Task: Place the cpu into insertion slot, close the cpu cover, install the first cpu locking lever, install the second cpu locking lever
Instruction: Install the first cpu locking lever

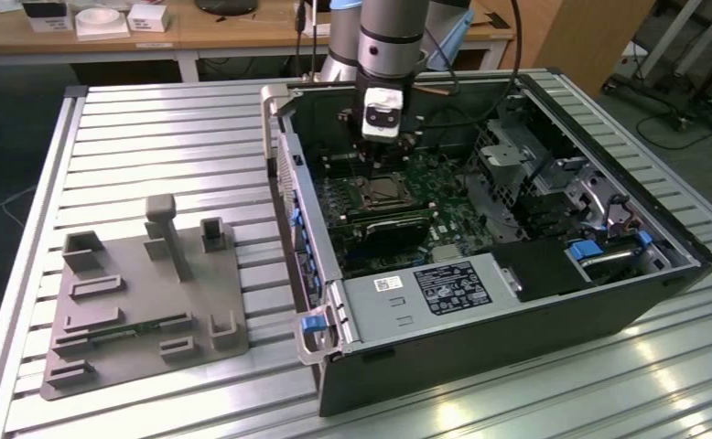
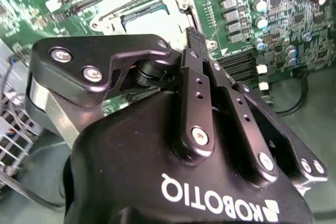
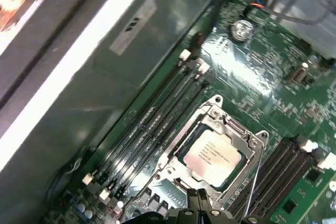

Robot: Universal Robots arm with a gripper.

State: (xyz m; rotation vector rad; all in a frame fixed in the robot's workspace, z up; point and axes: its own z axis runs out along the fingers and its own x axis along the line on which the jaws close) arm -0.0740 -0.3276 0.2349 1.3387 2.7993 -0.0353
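Cpu (image 3: 212,153) sat flat in the socket (image 3: 178,174) on the green board (image 3: 262,82), silver top facing up. The cover (image 3: 236,124) lay down around it, and its window framed the chip. Long memory slots (image 3: 147,124) ran just beside the socket. My end effector (image 3: 198,198) hung right at the socket's edge in the first wrist view. Its fingertips (image 2: 195,38) were pressed together with nothing visible between them. In the exterior view I reached down into the open computer case (image 1: 490,302), poised just above the socket. The case stood on the slatted table (image 1: 148,146), with a grey holder (image 1: 136,293) well apart toward the exterior view's left.
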